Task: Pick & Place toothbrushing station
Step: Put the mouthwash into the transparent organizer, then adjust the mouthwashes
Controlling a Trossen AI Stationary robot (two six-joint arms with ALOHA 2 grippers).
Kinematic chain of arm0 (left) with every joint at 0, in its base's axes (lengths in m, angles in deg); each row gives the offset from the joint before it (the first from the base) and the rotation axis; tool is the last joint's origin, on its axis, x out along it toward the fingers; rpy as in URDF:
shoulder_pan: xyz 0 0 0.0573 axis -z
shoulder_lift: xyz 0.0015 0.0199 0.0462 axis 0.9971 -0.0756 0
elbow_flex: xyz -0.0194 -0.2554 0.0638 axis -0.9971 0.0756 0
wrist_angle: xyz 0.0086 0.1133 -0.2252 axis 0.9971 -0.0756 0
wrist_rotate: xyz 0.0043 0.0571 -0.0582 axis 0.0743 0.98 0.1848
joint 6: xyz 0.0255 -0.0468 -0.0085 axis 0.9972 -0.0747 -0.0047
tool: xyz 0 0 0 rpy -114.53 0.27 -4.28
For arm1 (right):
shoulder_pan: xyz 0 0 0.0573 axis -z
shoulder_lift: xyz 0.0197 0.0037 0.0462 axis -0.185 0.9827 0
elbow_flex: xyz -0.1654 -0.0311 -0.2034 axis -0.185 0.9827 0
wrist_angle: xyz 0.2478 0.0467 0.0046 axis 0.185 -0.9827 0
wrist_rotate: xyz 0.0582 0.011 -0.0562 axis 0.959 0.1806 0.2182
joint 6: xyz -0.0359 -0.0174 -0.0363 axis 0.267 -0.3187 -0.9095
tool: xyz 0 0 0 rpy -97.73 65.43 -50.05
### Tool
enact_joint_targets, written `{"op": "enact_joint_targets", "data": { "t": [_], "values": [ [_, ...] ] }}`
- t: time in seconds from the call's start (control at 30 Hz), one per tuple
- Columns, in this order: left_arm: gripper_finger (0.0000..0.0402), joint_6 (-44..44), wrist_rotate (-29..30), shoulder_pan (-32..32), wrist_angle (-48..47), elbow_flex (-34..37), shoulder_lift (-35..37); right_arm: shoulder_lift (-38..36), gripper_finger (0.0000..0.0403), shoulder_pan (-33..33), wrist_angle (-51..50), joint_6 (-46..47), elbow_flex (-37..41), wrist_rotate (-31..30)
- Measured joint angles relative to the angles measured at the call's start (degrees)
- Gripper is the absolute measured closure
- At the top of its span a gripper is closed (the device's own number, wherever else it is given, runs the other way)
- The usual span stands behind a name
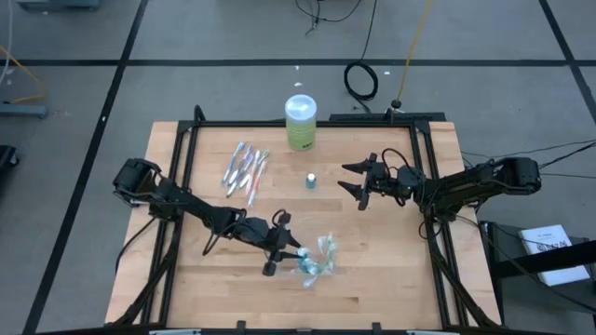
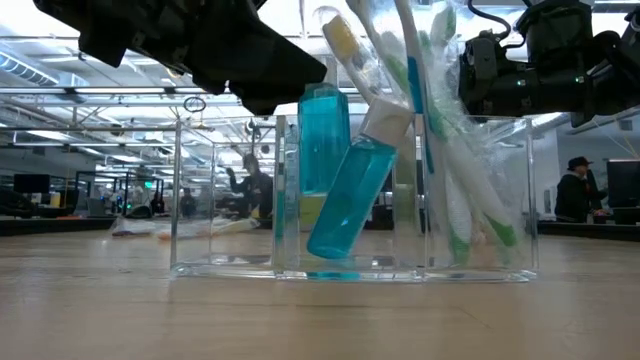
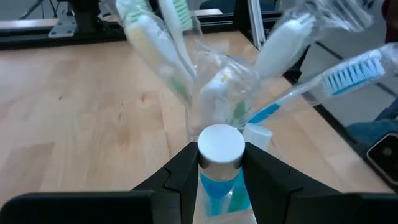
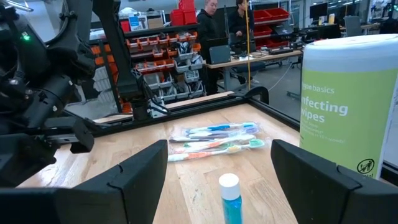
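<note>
The toothbrushing station is a clear holder (image 2: 230, 200) near the table's front middle (image 1: 317, 261). Several wrapped toothbrushes (image 2: 450, 150) lean in it, and a blue tube with a white cap (image 2: 352, 195) stands tilted inside. My left gripper (image 3: 221, 155) is beside the holder (image 1: 282, 244), shut on another small blue tube (image 2: 322, 140). More wrapped toothbrushes (image 1: 247, 172) lie flat at the far left. One small tube (image 1: 310, 180) stands upright mid-table. My right gripper (image 1: 357, 181) hangs open above the table, right of that tube (image 4: 229, 193). My left gripper pinches the blue tube between its two fingers at the white cap (image 3: 219, 144), one finger on each side. The fingers come from the table's left, slanting slightly down. The tube stands nearly upright, cap up, its body (image 2: 322, 140) inside the clear holder.
A green wipes canister (image 1: 300, 121) stands at the far middle edge (image 4: 348, 99). A black frame (image 1: 186, 140) runs along the table's sides. Bare wood lies between the holder and the loose toothbrushes. People stand in the room beyond (image 4: 214, 25).
</note>
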Motion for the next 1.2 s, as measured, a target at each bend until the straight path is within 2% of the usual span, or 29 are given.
{"op": "enact_joint_targets", "data": {
  "t": [0.27, 0.7, 0.8, 1.07, 1.2],
  "values": [
    [0.0284, 2.4, 1.9, -0.1, -2.6, 0.0, 0.0, 0.0, 0.0124, 0.0, 0.0, 0.0, 0.0, 0.0],
    [0.0282, 0.4, 2.7, -0.3, -1.9, 0.0, 0.0, 0.0, 0.0124, 0.0, 0.0, 0.0, 0.0, 0.0],
    [0.0266, 0.2, 3.5, -0.3, -1.7, 0.0, 0.0, 0.0, 0.0124, 0.0, 0.0, 0.0, 0.0, 0.0],
    [0.0185, 0.4, 3.5, -0.4, -1.7, 0.0, 0.0, 0.0, 0.0124, 0.0, -0.3, 0.0, 0.0, 0.0],
    [0.0167, 2.5, 3.5, -0.4, -0.5, 0.0, 0.2, 0.0, 0.0124, 0.0, -0.8, 0.0, 0.0, 0.0]
  ]
}}
